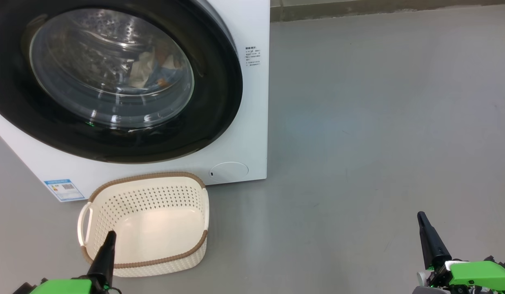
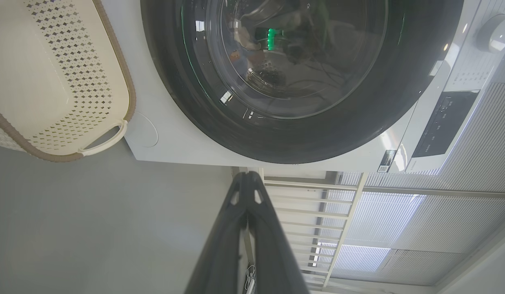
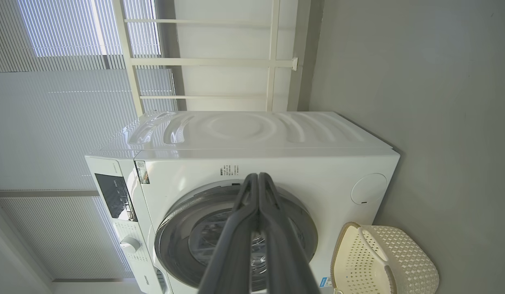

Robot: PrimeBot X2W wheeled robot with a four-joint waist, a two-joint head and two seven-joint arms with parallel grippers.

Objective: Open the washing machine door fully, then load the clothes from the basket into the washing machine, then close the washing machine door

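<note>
Clothes (image 1: 152, 69) of light blue and cream fabric lie inside the steel drum. We see them through the clear bulging window of the large round glossy black washing machine door (image 1: 219, 106), which sits flush against the big white front-loading washing machine (image 1: 254, 134). The small cream-white perforated plastic basket (image 1: 150, 176) with its brown woven-look rim stands on the grey floor (image 1: 358, 143), just in front of the machine's lower front edge, and nothing lies in it. By our reading all three steps look done. At most, a press to make sure the door has latched could remain.

For that press, the door lies ahead of and above our left gripper (image 1: 110, 234). That gripper hangs over the basket's near left rim with its two dark fingers pressed together, pinching nothing. Our right gripper (image 1: 420, 216) is likewise pressed together and empty, well apart to the right over the floor, past the machine's right front corner. So the left arm is the nearer one, and any push would have to pass above the basket's rim. We cannot tell which side of the door carries the latch.
</note>
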